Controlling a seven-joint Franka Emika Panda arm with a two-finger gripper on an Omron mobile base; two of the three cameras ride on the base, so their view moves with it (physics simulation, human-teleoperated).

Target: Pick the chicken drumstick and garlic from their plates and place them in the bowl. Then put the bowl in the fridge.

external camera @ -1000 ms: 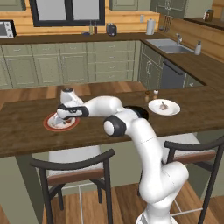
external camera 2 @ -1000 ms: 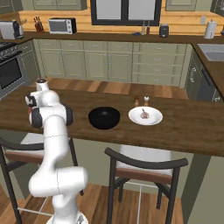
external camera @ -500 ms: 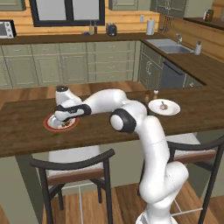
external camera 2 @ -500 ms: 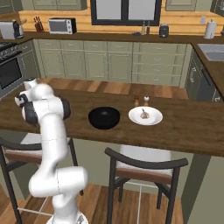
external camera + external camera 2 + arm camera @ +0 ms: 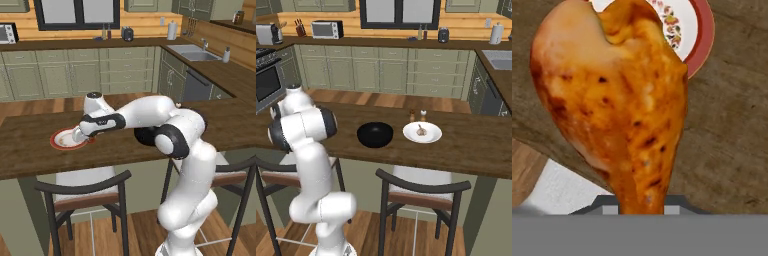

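Note:
The glazed orange-brown chicken drumstick (image 5: 617, 100) hangs thick end away from the hand, its narrow end caught between the jaws and covering the fingertips. Behind it lies the red-rimmed white plate (image 5: 701, 45) on the wooden counter. In the left base view my gripper (image 5: 79, 135) hovers just above that plate's (image 5: 59, 143) right edge, shut on the drumstick. The black bowl (image 5: 375, 134) stands at mid-counter. To its right, the garlic (image 5: 421, 131) rests on a plain white plate (image 5: 432, 135). The fridge is out of view.
Salt and pepper shakers (image 5: 417, 116) stand just behind the garlic plate. Wooden stools (image 5: 85, 192) are tucked under the counter's near edge. My arm's elbow (image 5: 172, 137) bulks over the counter's right part. The counter (image 5: 25, 157) runs bare to the left of the red-rimmed plate.
The hand has come up off the red-rimmed plate and shifted slightly right with the drumstick in it. The elbow has swung right and nearer the camera.

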